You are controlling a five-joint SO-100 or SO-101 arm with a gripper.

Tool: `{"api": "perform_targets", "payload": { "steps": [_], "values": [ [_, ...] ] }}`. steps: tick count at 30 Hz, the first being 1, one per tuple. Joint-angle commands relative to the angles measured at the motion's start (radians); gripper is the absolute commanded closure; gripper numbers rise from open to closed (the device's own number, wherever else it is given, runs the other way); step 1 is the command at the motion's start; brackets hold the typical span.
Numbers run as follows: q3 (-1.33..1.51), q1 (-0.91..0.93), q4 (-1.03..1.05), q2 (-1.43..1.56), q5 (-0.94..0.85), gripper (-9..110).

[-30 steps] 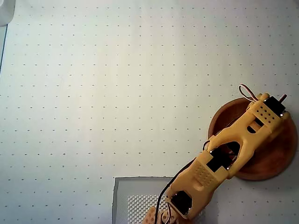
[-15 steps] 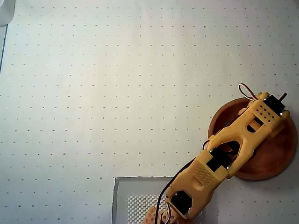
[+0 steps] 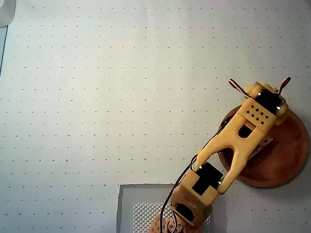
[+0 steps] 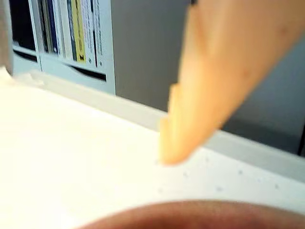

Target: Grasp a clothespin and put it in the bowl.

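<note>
Lying diagonally in the bowl (image 3: 286,165), the clothespin (image 3: 261,147); gripper (image 4: 167,160) opening indiscernible.

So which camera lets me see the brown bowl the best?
The overhead view. There the bowl shows as a round shape on the table, with the arm covering part of it. The wrist view catches only a blurry strip of its rim at the bottom.
</note>
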Motion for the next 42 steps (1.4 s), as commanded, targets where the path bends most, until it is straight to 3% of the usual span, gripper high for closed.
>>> {"api": "perform_targets", "payload": {
  "steps": [1, 9, 22, 35, 42],
  "values": [
    [-0.046, -0.074, 0.005, 0.175, 0.054, 69],
    [-0.023, -0.256, 0.055, 0.325, 0.230, 72],
    [0.103, -0.546, 0.155, 0.425, 0.637, 106],
    [0.153, -0.747, 0.086, 0.462, 1.218, 105],
    [0.321, -0.756, -0.083, 0.655, 1.353, 105]
  ]
}}
